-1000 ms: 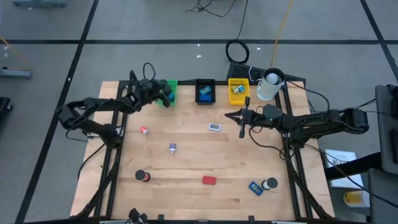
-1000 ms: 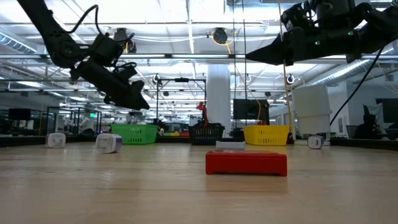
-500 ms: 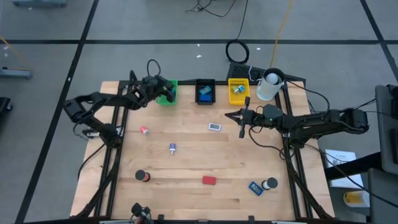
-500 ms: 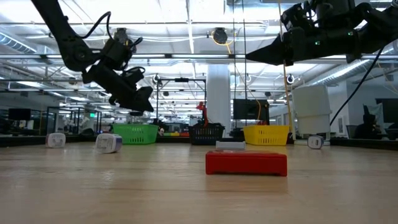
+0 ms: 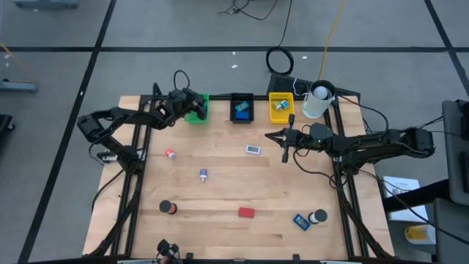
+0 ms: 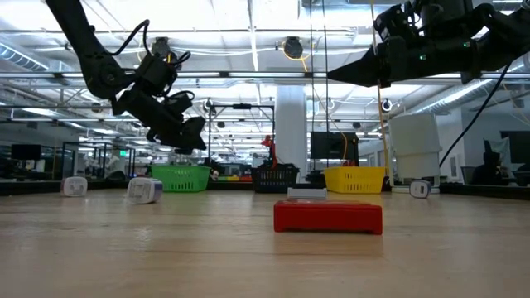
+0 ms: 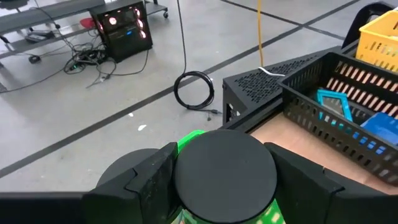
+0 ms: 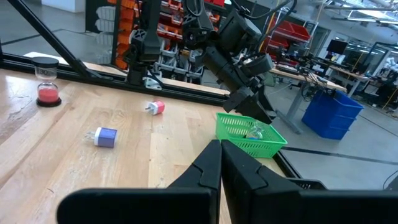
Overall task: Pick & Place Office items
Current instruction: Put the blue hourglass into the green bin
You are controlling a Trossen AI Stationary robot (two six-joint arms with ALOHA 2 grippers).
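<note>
Upper left of the high view: left end effector (image 5: 192, 107), pinching a dark round cap (image 7: 224, 172), hangs directly above the green tray (image 5: 198, 108); right end effector (image 5: 279, 137) waits pressed together.

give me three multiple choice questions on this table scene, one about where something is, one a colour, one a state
1. Where is the left gripper?
A. over the green tray
B. beside the white cup
C. at the front edge of the table

2. What colour is the tray nearest the white cup?
A. green
B. black
C. yellow

3. How are the right gripper's fingers?
A. wide open
B. shut, holding nothing
C. clamped on a red block

Answers:
1 A, the high view shows it above that tray.
2 C, the yellow tray sits next to the cup.
3 B, the right wrist view shows them pressed together.
</note>
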